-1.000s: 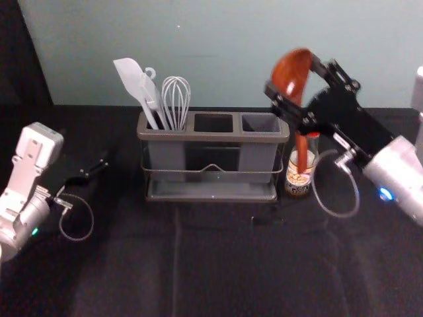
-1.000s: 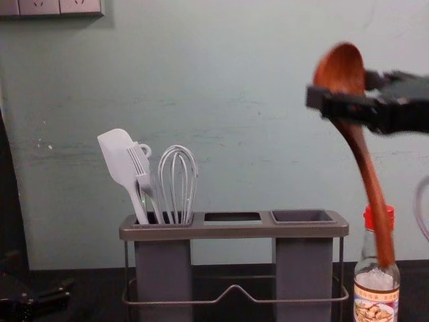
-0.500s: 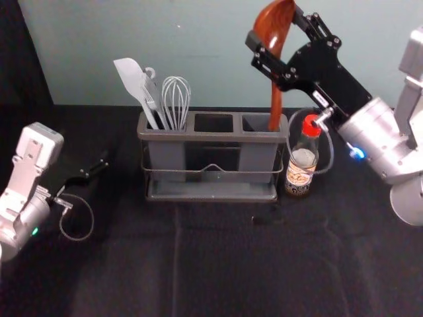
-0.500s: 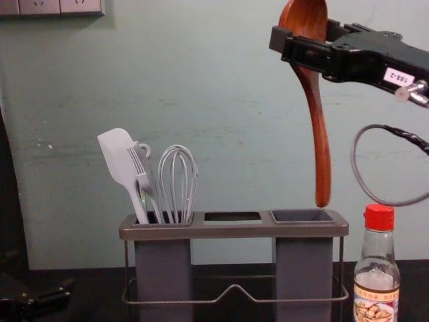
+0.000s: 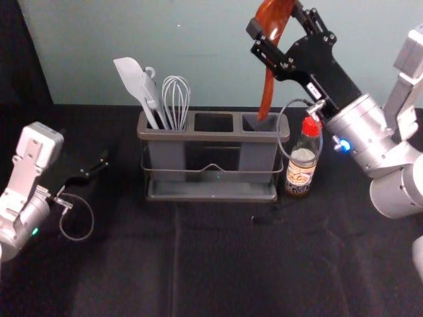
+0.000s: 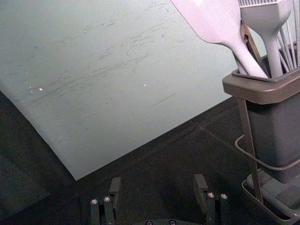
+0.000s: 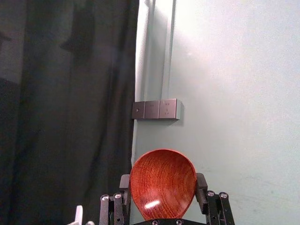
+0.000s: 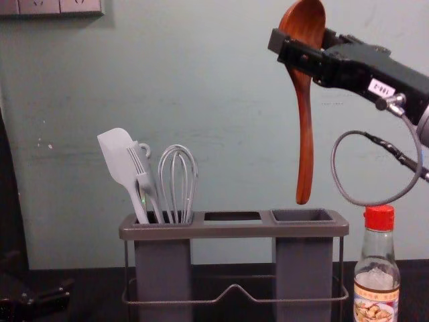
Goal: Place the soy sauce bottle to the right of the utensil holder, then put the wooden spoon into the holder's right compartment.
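Observation:
My right gripper (image 5: 276, 30) is shut on the wooden spoon (image 5: 268, 82) near its bowl, high over the holder's right end; the right wrist view shows the spoon bowl (image 7: 162, 185) between the fingers of that gripper (image 7: 162, 197). Handle down and slightly tilted, the spoon (image 8: 305, 134) ends just above the rim of the right compartment (image 8: 303, 215). The soy sauce bottle (image 5: 302, 162) stands upright beside the utensil holder (image 5: 213, 137), on its right. Off to the holder's left, my left gripper (image 5: 104, 162) is low and open; its own wrist view shows this gripper (image 6: 158, 185) with nothing held.
A spatula (image 8: 122, 157), a brush (image 8: 142, 171) and a whisk (image 8: 178, 178) stand in the holder's left compartment. The wall (image 5: 218, 53) rises close behind the holder. A looped cable (image 8: 335, 151) hangs from the right arm above the bottle.
The right gripper has carried the spoon left and upward from in front of the bottle to over the right compartment, lately shifting slightly left with the handle coming closer to upright. Left arm, holder and bottle have stayed put.

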